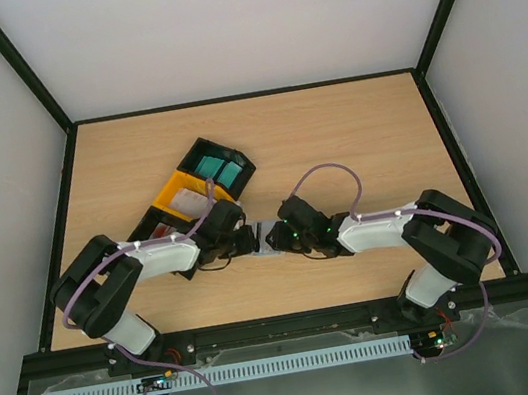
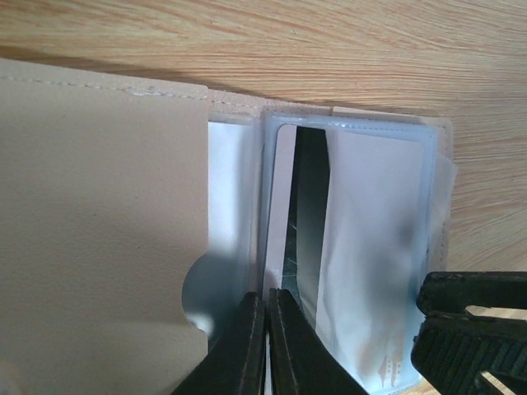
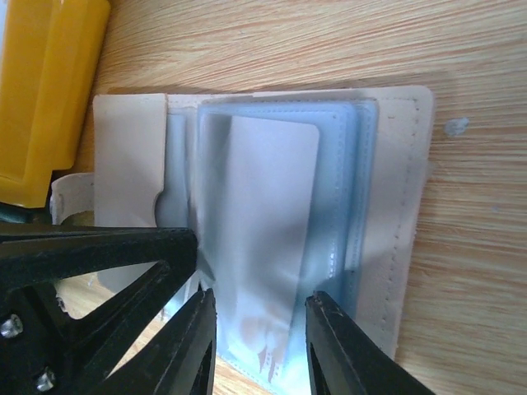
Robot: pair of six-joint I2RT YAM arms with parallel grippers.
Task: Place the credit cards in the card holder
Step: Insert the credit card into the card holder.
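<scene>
The beige card holder (image 1: 265, 230) lies open on the table between both grippers. In the left wrist view its beige flap (image 2: 99, 230) is on the left and its clear sleeves are on the right. A white credit card (image 2: 375, 247) with faint red marks sits inside a sleeve. My left gripper (image 2: 265, 298) is shut on the thin near edge of a sleeve. My right gripper (image 3: 263, 300) is open, its fingers either side of the near end of the sleeve holding the white card (image 3: 263, 214). In the top view the left gripper (image 1: 254, 241) and right gripper (image 1: 277, 239) almost touch.
A black bin (image 1: 234, 156) with teal cards (image 1: 219, 172) and a yellow bin (image 1: 170, 186) with a white card (image 1: 186, 200) stand just behind the left arm. The yellow bin (image 3: 41, 82) is close beside the holder. Dark frame rails border the table.
</scene>
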